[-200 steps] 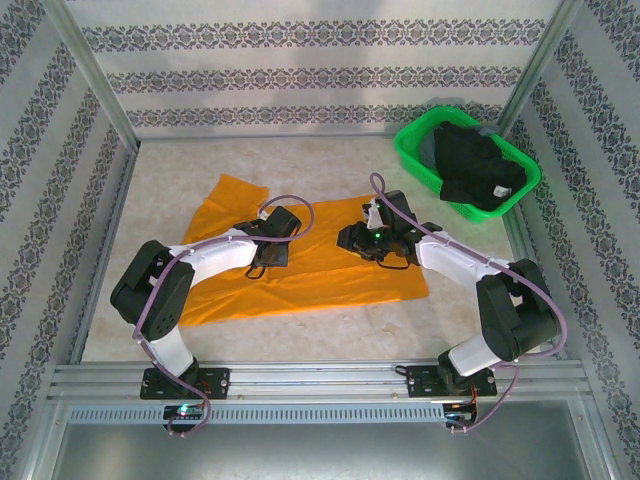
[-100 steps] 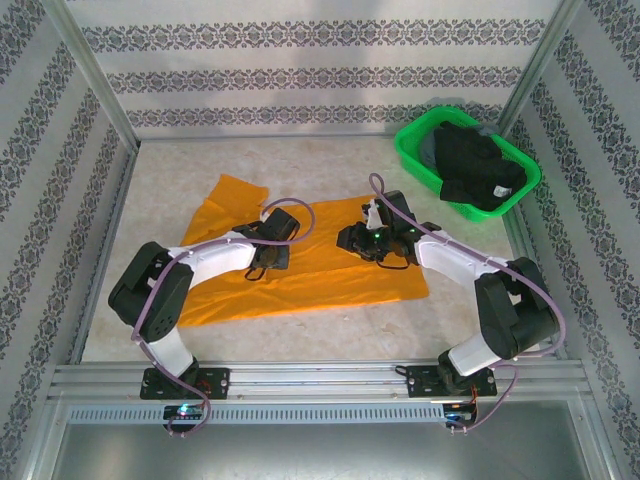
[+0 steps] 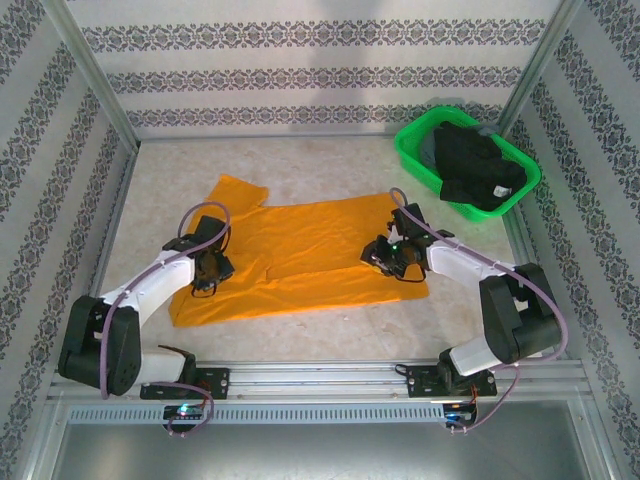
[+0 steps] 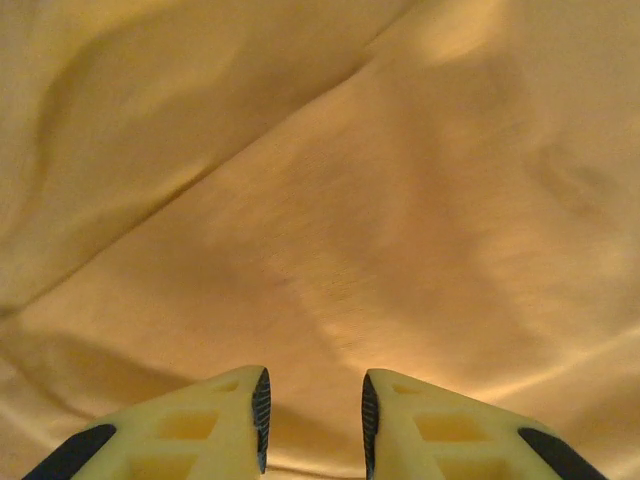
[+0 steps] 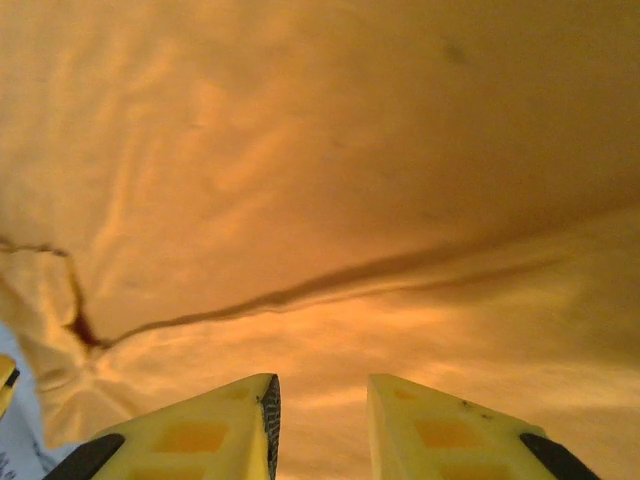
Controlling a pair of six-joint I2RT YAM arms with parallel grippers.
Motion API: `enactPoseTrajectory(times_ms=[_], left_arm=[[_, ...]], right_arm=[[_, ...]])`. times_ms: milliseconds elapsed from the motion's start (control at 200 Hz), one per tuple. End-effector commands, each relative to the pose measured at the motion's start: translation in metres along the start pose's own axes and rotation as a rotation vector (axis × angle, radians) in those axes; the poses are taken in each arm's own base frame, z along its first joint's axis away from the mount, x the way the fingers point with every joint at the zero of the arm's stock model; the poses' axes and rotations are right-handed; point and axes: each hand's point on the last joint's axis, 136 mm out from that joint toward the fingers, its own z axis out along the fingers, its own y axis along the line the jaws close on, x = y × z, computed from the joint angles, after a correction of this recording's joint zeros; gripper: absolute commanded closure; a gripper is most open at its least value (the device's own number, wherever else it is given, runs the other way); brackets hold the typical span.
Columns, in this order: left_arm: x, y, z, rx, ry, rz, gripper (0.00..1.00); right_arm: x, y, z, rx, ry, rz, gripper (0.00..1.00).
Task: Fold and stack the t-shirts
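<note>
left end effector: low, fingers slightly parted | right end effector: low, fingers slightly parted

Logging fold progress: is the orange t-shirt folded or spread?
Partly folded: the orange t-shirt lies on the table with one side folded in lengthwise, a sleeve sticking out.

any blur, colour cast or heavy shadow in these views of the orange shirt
Top external: sharp and evenly lit, the bright orange cloth t-shirt true in colour, shadows faint. Left wrist: dim amber cast, cloth blurred, the left gripper's yellow fingers crisper. Right wrist: same warm cast, a dark shadowed crease across the cloth, far part soft.
</note>
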Motion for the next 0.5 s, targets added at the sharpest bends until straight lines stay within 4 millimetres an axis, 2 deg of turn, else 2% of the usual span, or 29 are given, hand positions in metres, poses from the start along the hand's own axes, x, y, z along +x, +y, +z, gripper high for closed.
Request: enactPoseTrajectory(times_ms=[0,65,230,370,495], left_arm=[[0.013,0.012,0.014,-0.013,0.104,-0.151,0.69],[0.009,0.018,0.025,-0.026,0.109,-0.203,0.69],[-0.002,0.051,0.040,-0.121,0.118,-0.340,0.69],[-0.013,0.070,0.039,-0.158,0.103,-0.385,0.69],[-0.020,0.084,0.036,-0.174,0.098,-0.404,0.69]], right_arm=[[0.008,-0.029,0.001,0.121,0.013,0.059,0.69],[0.009,-0.037,0.004,0.156,0.021,0.070,0.69],[0.020,-0.058,0.010,0.270,0.078,0.103,0.70],[0.036,-0.061,0.016,0.349,0.138,0.060,0.69],[0.058,-0.058,0.021,0.365,0.204,0.076,0.69]])
